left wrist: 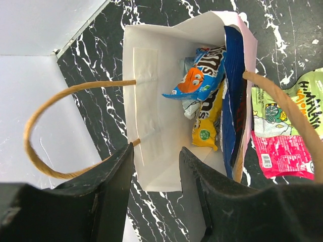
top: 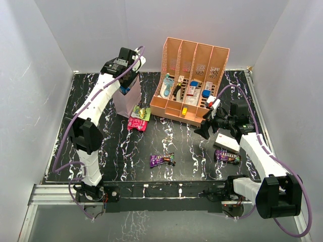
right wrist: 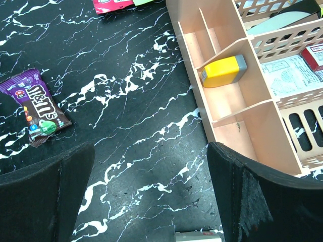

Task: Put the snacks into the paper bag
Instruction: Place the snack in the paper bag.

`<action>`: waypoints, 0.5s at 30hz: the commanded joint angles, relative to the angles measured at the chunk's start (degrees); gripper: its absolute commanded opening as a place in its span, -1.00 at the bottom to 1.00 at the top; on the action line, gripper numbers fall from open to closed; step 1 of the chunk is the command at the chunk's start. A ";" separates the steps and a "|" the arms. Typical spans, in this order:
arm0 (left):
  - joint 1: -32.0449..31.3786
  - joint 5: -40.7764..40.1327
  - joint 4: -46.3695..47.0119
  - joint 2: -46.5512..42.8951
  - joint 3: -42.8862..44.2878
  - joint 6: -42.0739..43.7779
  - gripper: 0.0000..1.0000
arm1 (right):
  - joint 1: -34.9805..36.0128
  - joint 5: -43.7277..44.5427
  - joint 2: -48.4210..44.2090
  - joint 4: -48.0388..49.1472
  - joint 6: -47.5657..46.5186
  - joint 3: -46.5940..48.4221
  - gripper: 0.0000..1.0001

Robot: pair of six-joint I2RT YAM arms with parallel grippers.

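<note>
The pale pink paper bag stands at the back left. In the left wrist view its open mouth shows a blue packet, a yellow packet, a large blue crisp bag and a clear-silver wrapper inside. My left gripper hangs open and empty just above the bag. A green packet and a pink packet lie right of the bag. Two purple wrappers lie on the table, one in the middle and one at the right. My right gripper is open and empty above the table.
A peach slotted rack with bottles and cartons stands at the back; a yellow item lies in its front tray. A white rectangular box lies under my right arm. White walls enclose the black marble table.
</note>
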 commanded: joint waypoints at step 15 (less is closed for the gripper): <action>1.38 6.41 3.03 -13.16 -5.85 -4.19 0.09 | 0.06 -1.00 4.19 0.08 2.32 6.23 0.97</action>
